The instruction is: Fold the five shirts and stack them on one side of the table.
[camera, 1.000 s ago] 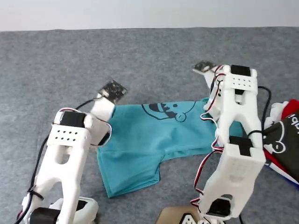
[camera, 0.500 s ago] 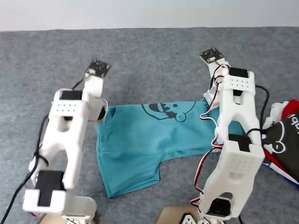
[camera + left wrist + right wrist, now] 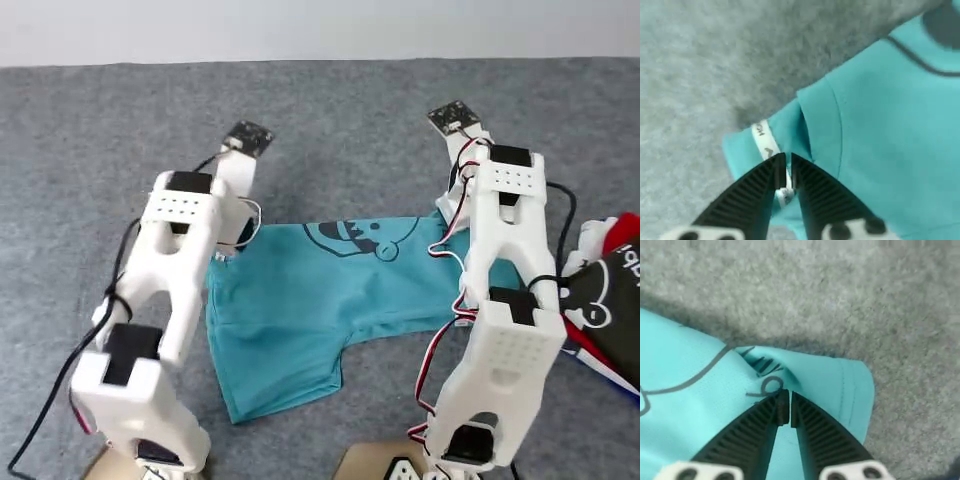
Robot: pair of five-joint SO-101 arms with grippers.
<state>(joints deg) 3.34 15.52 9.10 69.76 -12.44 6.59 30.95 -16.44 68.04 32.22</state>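
Left arm (image 3: 175, 260) swung inward; left fingers (image 3: 754, 191) and right fingers (image 3: 759, 426) pinch thin shirt (image 3: 300, 300) edges, which could slip when lifted.

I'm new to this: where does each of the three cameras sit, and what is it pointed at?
High view: fixed above the table, looking down on the teal shirt, left arm and right arm.
Left wrist view: on the left arm, looking along the left hand, shut on the shirt's edge.
Right wrist view: likewise, right hand pinching another edge.
Shared: the teal shirt on grey cloth.
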